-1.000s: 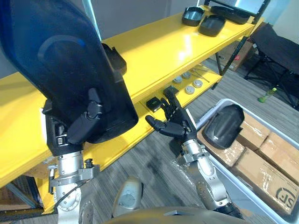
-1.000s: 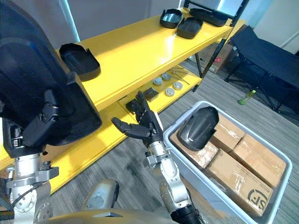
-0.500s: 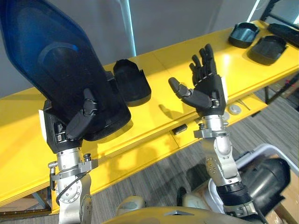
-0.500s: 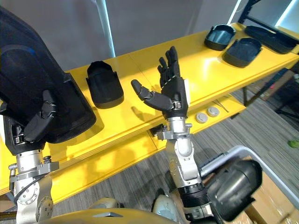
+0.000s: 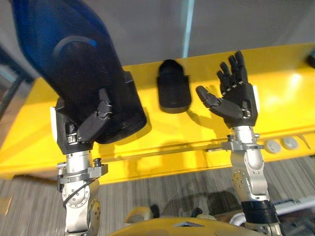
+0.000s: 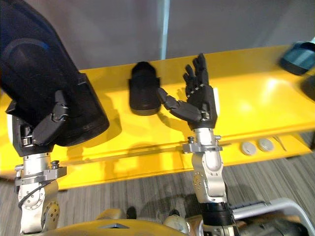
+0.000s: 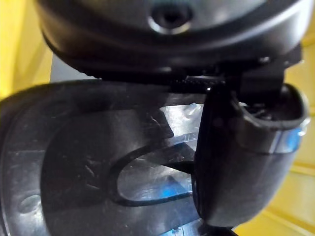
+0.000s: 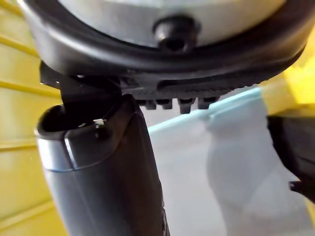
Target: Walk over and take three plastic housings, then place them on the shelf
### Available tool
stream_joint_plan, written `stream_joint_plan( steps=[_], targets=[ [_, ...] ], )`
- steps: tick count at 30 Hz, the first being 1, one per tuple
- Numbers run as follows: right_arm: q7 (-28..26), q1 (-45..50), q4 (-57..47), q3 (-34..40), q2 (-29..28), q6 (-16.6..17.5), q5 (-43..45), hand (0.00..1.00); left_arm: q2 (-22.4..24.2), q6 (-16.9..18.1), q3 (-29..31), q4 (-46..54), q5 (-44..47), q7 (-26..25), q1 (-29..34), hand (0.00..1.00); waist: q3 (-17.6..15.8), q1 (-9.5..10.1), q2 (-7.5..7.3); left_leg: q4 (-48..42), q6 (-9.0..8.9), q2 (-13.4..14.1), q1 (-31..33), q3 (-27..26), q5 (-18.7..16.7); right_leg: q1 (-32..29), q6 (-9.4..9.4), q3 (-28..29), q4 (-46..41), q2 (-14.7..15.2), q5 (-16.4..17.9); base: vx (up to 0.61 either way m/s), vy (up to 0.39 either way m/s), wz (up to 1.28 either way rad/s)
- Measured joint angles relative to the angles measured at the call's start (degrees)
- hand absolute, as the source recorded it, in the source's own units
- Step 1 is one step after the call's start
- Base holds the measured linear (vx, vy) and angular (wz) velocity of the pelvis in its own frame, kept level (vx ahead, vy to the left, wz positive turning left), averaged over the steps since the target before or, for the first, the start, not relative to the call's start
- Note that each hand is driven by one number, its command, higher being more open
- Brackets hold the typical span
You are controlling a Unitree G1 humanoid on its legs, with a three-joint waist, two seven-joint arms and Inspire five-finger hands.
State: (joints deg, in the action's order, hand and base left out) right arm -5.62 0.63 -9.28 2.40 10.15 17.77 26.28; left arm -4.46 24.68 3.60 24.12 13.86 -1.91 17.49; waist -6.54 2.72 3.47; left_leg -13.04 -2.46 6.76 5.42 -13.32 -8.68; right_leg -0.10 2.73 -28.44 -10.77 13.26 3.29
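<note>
A large black plastic housing (image 5: 74, 64) was held upright in the left hand (image 5: 86, 125), whose thumb and fingers were curled against its glossy wall; in the left wrist view the thumb (image 7: 236, 162) was seen pressed over the housing's inner face. The housing was raised in front of the left part of the yellow shelf (image 5: 280, 93), clear of its top board. The right hand (image 5: 236, 101) was held up empty, its fingers straight and spread and the thumb pointed toward the left hand, before the shelf's front edge. Between the two hands a smaller black housing (image 5: 173, 88) was laid flat on the top board, well apart from the held one. A further dark housing (image 6: 300, 50) was seen at the far right of the board. On the lower board (image 5: 197, 164), two round metal discs (image 5: 272, 145) were placed side by side. Behind the shelf a plain grey wall (image 5: 236, 24) was crossed by a pale vertical strip (image 5: 188, 22), and grey plank flooring (image 5: 29, 206) was laid below.
</note>
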Motion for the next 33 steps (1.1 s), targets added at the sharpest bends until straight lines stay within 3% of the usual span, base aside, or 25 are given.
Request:
stream_joint_plan(
  steps=[1, 5, 6, 8, 10, 12, 16, 17, 19, 27, 29, 33],
  targets=[
    [-0.34, 0.00, 0.01, 0.57, -0.49, 0.04, 0.00, 1.00, 0.09, 0.01, -0.24, -0.07, 0.03, 0.15, 0.17, 0.00, -0.38, -0.11, -0.57, 0.96, -2.48, 0.55, -0.67, 1.46, 3.65, -0.04, 2.49, -0.01, -2.44, 2.42, 1.77, -0.02, 0.212, 0.50],
    [-2.68, -0.35, 0.01, -0.03, -1.64, 0.47, -0.56, 1.00, -0.02, -0.02, -0.21, -1.84, 2.01, -0.09, 0.76, 0.00, -0.99, 0.04, -1.90, -2.10, -0.24, -4.88, -1.03, 2.19, 2.37, 0.40, 3.56, 2.42, -3.55, 7.77, 2.04, -0.09, 0.236, 0.10],
    [-2.47, -0.77, 0.02, -0.26, -1.80, 0.87, -0.70, 1.00, -0.03, -0.02, -0.23, -1.68, 2.54, 0.30, 0.78, 0.00, -1.12, 0.19, -2.12, -1.47, 0.84, -5.86, -1.30, 1.65, 1.42, -0.03, 5.43, 3.48, -3.43, 8.64, 1.60, -0.13, 0.254, -0.16],
    [-1.17, -0.77, 0.02, -0.91, -2.36, 1.26, -1.20, 1.00, -0.04, -0.04, -0.44, -1.68, 3.51, 1.62, 1.17, 0.00, -1.31, 0.13, -2.31, -1.94, 1.14, -6.55, -1.36, 0.39, 0.40, 0.02, 6.67, 4.47, -2.43, 9.29, 0.82, -0.11, 0.169, -0.28],
    [1.01, 0.35, 0.01, -1.93, -4.17, 2.10, -1.39, 1.00, -0.10, -0.73, -0.87, -1.10, 3.50, 4.01, 1.11, 0.00, -1.31, -0.02, -2.35, -4.01, 2.39, -6.56, -1.33, -1.91, -1.44, 0.34, 5.83, 5.20, -0.68, 9.35, -0.82, -0.12, 0.202, -0.55],
    [2.15, 1.01, 0.01, -2.96, -5.21, 2.83, -2.84, 1.00, -0.91, -1.74, -0.83, -0.06, 3.54, 5.94, 0.94, 0.00, -1.28, -0.49, -2.36, -3.18, 2.84, -6.17, -1.37, -4.05, -1.62, 0.35, 3.49, 5.11, 1.95, 8.79, -2.48, -0.05, 0.121, -0.54],
    [2.91, 1.01, -0.28, -2.82, -5.44, 2.92, -3.46, 1.00, -5.22, -5.37, -1.58, 0.01, 3.41, 7.49, -2.23, 0.00, -1.12, -3.21, -2.71, -1.25, 3.06, -6.22, -0.70, -3.77, -0.31, 1.05, 3.58, 7.20, 7.27, 6.14, -4.06, 0.00, 0.011, -0.02],
    [2.91, 1.22, -0.46, -2.29, -5.40, 2.91, -3.46, 1.00, -5.70, -6.98, -2.46, -0.15, 2.72, 7.12, -3.64, 0.00, -1.06, -4.15, -2.78, -1.03, 3.37, -6.24, -0.72, -3.11, 0.23, 1.45, 2.89, 8.61, 8.09, 5.26, -5.17, 0.03, -0.052, 0.29],
    [2.88, 2.30, -1.59, -0.58, -5.16, 2.84, -3.46, 1.00, -5.46, -9.04, -3.85, -1.14, 0.42, 6.88, -5.90, 0.00, -0.95, -4.67, -2.62, -0.95, 2.84, -6.03, -0.50, -1.56, 0.72, 1.85, 3.52, 9.43, 8.03, 4.39, -5.97, 0.06, -0.091, 0.36],
    [2.11, 3.11, -2.37, 4.15, -1.08, 1.20, -2.87, 1.00, -5.69, -19.81, -3.85, -11.68, -3.26, 0.29, -10.61, 0.00, -0.18, -5.43, -1.31, 4.05, -0.01, -3.10, -3.34, -0.57, 3.68, 2.19, 3.43, 9.99, 7.71, 0.49, -5.55, 0.05, -0.099, 0.00],
    [1.28, 3.14, -2.37, 4.13, -1.08, 0.96, -2.84, 1.00, -6.01, -22.73, -2.50, -19.83, -3.29, -3.80, -15.30, 0.00, -0.22, -6.21, -1.25, 5.38, -0.25, -3.20, -4.26, -1.37, 4.37, 0.98, 3.54, 11.42, 5.62, 0.72, -3.86, -0.05, -0.033, -0.16],
    [0.00, 3.13, -2.37, 3.71, -0.83, 0.23, -2.84, 1.00, -7.16, -25.01, -1.85, -27.98, -3.14, -8.95, -21.98, 0.00, -0.34, -6.54, -1.19, 6.39, -0.25, -3.21, -4.06, -2.54, 5.37, -1.11, 3.29, 13.32, 4.22, 0.70, -3.06, -0.08, -0.013, -0.16]
  ],
)
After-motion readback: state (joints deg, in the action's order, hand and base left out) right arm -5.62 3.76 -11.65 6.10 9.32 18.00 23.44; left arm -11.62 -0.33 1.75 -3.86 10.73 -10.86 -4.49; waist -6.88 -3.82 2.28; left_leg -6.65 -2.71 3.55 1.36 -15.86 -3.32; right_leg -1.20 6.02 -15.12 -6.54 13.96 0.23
